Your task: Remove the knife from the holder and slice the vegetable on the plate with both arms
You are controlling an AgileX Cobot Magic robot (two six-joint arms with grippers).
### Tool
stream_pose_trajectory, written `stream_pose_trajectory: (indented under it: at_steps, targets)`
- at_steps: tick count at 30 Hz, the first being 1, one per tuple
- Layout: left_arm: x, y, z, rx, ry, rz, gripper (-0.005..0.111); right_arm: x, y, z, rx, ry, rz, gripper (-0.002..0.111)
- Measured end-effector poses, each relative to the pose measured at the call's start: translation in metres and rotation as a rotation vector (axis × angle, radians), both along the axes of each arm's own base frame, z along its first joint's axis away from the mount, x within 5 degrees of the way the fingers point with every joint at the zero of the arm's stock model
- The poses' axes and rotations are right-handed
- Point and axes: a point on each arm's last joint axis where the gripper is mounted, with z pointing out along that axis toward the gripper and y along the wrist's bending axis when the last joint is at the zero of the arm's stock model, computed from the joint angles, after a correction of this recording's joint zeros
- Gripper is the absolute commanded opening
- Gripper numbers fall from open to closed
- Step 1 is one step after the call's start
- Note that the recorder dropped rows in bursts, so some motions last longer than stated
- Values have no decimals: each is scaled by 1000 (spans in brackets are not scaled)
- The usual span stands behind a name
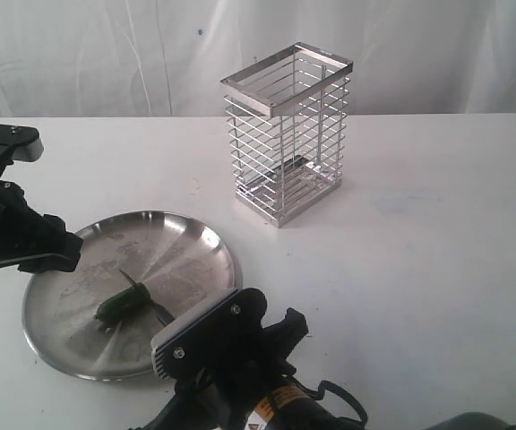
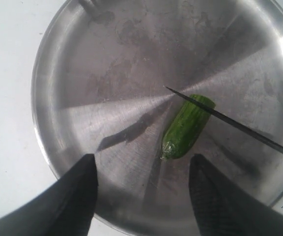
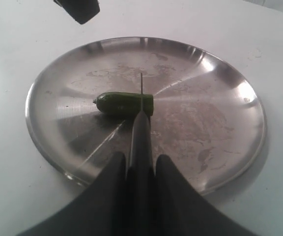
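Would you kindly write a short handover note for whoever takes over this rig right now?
Right gripper: shut on the small black knife, blade across the cut end of the stubby dark green vegetable.
Left gripper: open, empty, hovering above the round silver metal plate near the vegetable, not touching it.
Tall silver wire holder: upright behind the plate, empty.
Done: knife is out of the holder and lined up.
Left: steady the vegetable with the left gripper if needed; no slices are visible yet, so the cutting remains.

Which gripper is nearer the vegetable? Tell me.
Right. The right gripper holds the knife across the vegetable; the left gripper hovers open above the plate, off it.
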Motion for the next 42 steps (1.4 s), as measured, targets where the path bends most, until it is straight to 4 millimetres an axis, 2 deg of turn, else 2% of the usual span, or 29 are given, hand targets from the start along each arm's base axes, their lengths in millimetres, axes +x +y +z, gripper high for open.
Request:
stream_pose_trajectory:
  at_steps: [26, 28, 32, 39, 42]
  targets:
    - [0, -1, 0, -23, 3, 12, 58, 1, -1, -8, -25, -1, -14, 0]
    - [1, -3, 1, -48, -4, 29, 49, 1, -1, -8, -25, -1, -14, 0]
    - [3, -7, 4, -132, -16, 70, 2, 1, -1, -8, -25, -1, -14, 0]
    - [7, -10, 8, -192, -64, 95, 1, 1, -1, -9, -29, 5, -12, 0]
    - [13, -12, 0, -236, -43, 136, 1, 0, -1, -9, -35, 13, -9, 0]
